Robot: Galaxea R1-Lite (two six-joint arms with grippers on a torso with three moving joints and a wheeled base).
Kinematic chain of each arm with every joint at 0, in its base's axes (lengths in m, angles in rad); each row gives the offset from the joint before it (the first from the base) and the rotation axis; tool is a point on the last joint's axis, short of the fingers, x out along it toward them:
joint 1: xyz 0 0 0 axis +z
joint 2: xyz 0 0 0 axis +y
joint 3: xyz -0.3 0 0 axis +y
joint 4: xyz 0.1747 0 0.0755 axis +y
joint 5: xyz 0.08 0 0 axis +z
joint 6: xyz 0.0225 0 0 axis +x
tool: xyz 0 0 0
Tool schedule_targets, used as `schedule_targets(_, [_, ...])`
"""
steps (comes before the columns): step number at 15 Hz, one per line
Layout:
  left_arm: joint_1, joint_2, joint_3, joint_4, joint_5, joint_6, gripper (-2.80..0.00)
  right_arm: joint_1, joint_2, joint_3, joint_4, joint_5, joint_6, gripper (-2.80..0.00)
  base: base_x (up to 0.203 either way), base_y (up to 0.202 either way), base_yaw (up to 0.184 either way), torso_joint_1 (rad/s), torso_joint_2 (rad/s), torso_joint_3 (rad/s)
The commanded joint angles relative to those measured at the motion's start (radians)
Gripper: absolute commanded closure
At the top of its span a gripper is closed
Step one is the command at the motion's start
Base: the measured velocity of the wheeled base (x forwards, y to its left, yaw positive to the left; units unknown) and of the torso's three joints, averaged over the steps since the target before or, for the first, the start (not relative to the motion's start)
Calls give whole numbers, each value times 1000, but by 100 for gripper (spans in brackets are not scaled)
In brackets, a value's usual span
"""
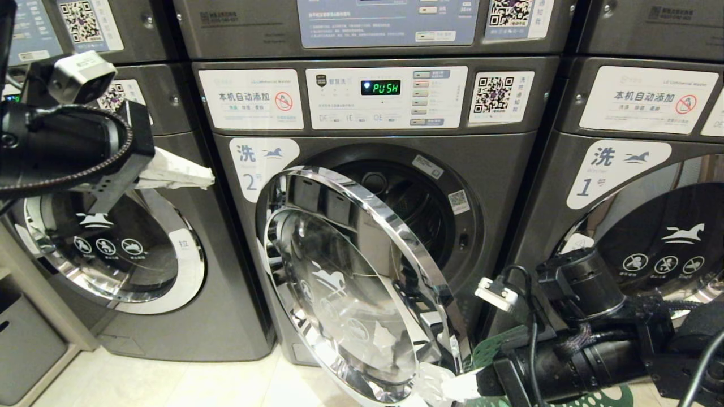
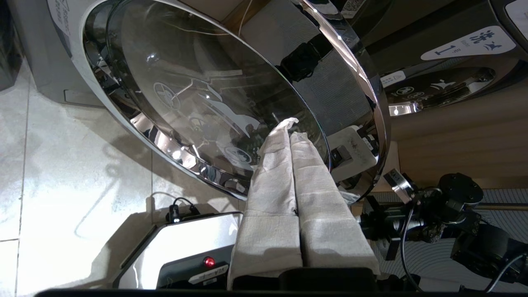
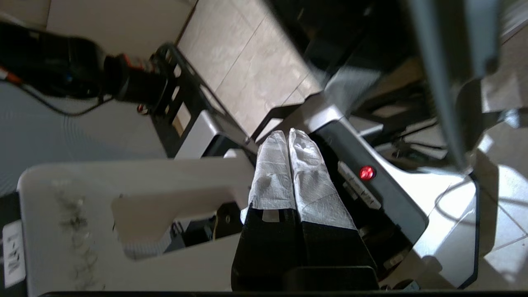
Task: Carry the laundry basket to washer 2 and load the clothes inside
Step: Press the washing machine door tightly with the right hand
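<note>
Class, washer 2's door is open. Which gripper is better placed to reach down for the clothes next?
Probably the right gripper: shut and empty, low beside the green basket. The left gripper is raised, away from it.

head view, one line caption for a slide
Washer 2 with door open, left gripper raised beside it, right gripper low by the door.

Washer 2's door (image 1: 362,282) gleams mirror-bright chrome round glossy glass; beside it, left gripper fingers (image 2: 288,185) look wrapped in matt, possibly papery cloth.

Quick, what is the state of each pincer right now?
Left pincer: closed, holding nothing, raised beside the open door of washer 2.
Right pincer: closed, holding nothing, low near the robot's base.
</note>
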Motion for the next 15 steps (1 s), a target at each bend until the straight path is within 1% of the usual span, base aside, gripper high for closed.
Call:
schedule_targets(1, [0, -1, 0, 3, -2, -3, 0, 10, 20, 3, -44, -60, 26, 0, 0, 0, 0, 0, 0, 0])
schedule_targets(2, [0, -2, -2, 2, -2, -3, 0, 14, 22, 5, -69, -111, 46, 0, 0, 0, 0, 0, 0, 0])
schedule_targets(4, [0, -12, -4, -4, -2, -3, 0, 16, 17, 12, -97, -166, 60, 0, 0, 0, 0, 0, 0, 0])
schedule_targets(5, [0, -18, -4, -10, 12, -3, 0, 16, 15, 17, -103, -208, 61, 0, 0, 0, 0, 0, 0, 0])
schedule_targets(6, [0, -31, -4, -12, 41, -3, 0, 16, 13, 27, -114, -252, 61, 0, 0, 0, 0, 0, 0, 0])
schedule_targets(8, [0, -70, -1, -11, 78, -3, 0, 14, 10, 52, -126, -302, 57, 0, 0, 0, 0, 0, 0, 0])
schedule_targets(11, [0, -155, 16, -10, 175, 0, 0, 13, 48, 59, -131, -426, 58, 0, 0, 0, 0, 0, 0, 0])
schedule_targets(12, [0, -190, 28, -9, 212, 0, 0, 13, 69, 60, -150, -454, 58, 0, 0, 0, 0, 0, 0, 0])
schedule_targets(15, [8, -311, 90, -11, 317, -2, 0, 11, 152, 59, -281, -540, 58, 0, 0, 0, 0, 0, 0, 0])
